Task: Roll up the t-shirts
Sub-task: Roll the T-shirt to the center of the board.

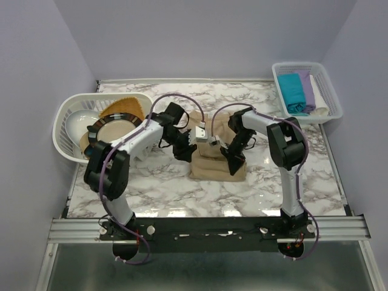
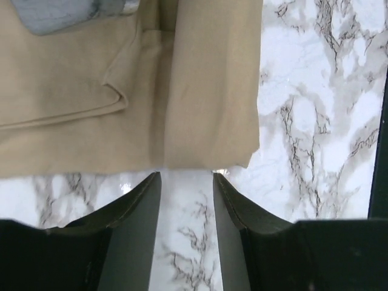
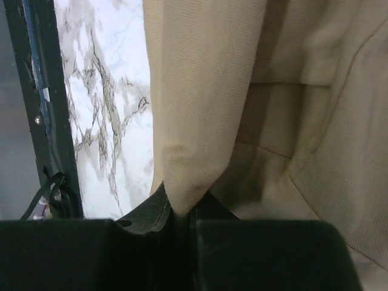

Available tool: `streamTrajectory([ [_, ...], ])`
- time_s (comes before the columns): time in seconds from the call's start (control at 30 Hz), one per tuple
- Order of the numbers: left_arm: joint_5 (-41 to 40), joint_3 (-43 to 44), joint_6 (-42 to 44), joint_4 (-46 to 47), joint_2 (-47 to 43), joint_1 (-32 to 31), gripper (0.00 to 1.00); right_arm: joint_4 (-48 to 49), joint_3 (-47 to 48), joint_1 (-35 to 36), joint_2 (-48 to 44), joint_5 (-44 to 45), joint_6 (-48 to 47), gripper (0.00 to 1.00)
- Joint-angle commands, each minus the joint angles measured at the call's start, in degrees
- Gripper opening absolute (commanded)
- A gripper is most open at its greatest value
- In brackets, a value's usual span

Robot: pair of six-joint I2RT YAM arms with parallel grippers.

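Observation:
The beige t-shirt [image 1: 216, 166] lies folded into a narrow strip on the marble table, between my two grippers. My left gripper [image 2: 187, 177] is open and empty, its tips just off the shirt's edge [image 2: 182, 91] over bare marble. My right gripper [image 3: 180, 209] is shut on a pinched fold of the beige t-shirt [image 3: 200, 109] at its right side. Rolled teal [image 1: 292, 91], lilac [image 1: 307, 90] and white [image 1: 319, 111] t-shirts lie in the white basket at the back right.
A white basket [image 1: 330, 97] holds the rolled shirts at the back right. A white laundry basket [image 1: 63, 124] at the left holds a patterned plate [image 1: 118, 128] and a golden woven piece [image 1: 126, 108]. The black frame rail [image 1: 206, 229] runs along the near edge.

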Motion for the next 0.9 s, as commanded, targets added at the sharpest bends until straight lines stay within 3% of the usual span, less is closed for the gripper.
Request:
streamTrajectory([
  [0.0,-9.5,-14.36,-1.88,15.81,-18.28,-3.09,0.55,-3.02,4.79,-0.44,5.38,3.42,3.08,0.17],
  [0.1,-18.09,-27.72,-3.64,28.47,-29.01,-7.57,0.62,-5.22,9.62,-0.35,8.63,2.89,5.45,0.19],
  [0.2,-24.09,-39.42,-1.89,40.24,-36.06,-16.35,0.66,-5.23,11.91,-0.35,9.7,2.89,6.86,0.2],
  [0.27,-31.03,-45.3,-1.71,49.53,-37.4,-22.42,0.67,-5.23,13.05,-0.35,10.58,3.06,7.66,0.2],
  [0.47,-46.68,-51.65,-2.5,69.59,-32.23,-29.37,0.67,-4.79,13.23,-0.35,11.46,2.8,9.24,0.2],
  [0.73,-48.99,-53.85,-0.04,75.25,-23.88,-31.84,0.67,-5.58,13.85,-0.35,11.81,2.89,8.98,0.2],
  [0.87,-50.57,-51.76,1.28,70.71,-20.1,-31.93,0.61,-6.02,13.94,-0.35,11.9,2.54,8.27,0.2],
])
